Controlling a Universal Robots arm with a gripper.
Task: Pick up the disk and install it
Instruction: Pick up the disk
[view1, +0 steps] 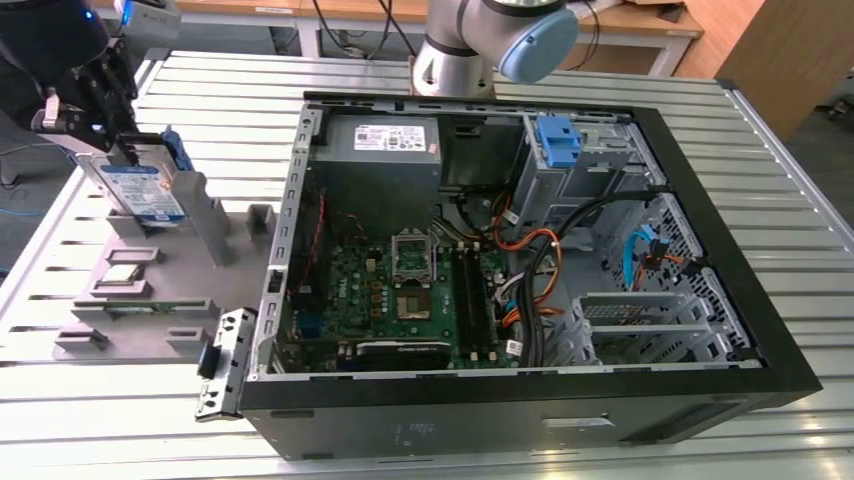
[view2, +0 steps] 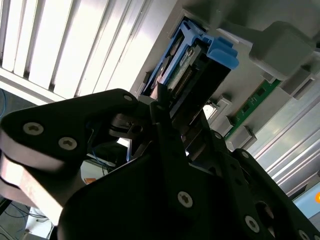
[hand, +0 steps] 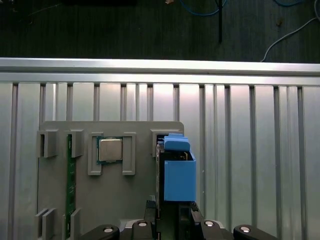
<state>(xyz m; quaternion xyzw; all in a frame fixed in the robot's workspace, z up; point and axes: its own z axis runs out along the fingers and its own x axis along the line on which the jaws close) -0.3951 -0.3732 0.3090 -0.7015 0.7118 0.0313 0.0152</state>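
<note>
The disk (view1: 144, 192) is a silver drive with a white-and-blue label in a blue carrier. It stands on edge in a slot of the grey holder (view1: 200, 260) at the exterior view's left. My gripper (view1: 124, 150) is on the drive's upper end, one finger on each flat side, shut on it. In the first wrist view the blue carrier of the disk (hand: 179, 175) sits between the fingertips of the gripper (hand: 172, 212). The second wrist view shows the disk (view2: 182, 60) just beyond the black fingers (view2: 162, 112).
The open computer case (view1: 534, 400) lies on the slatted metal table (view1: 747, 150); a grey drive cage with a blue bracket (view1: 558, 140) sits in its far corner. The holder also carries a processor chip (hand: 110, 149) and a green memory stick (hand: 71, 185). The arm's base (view1: 454, 50) stands behind the case.
</note>
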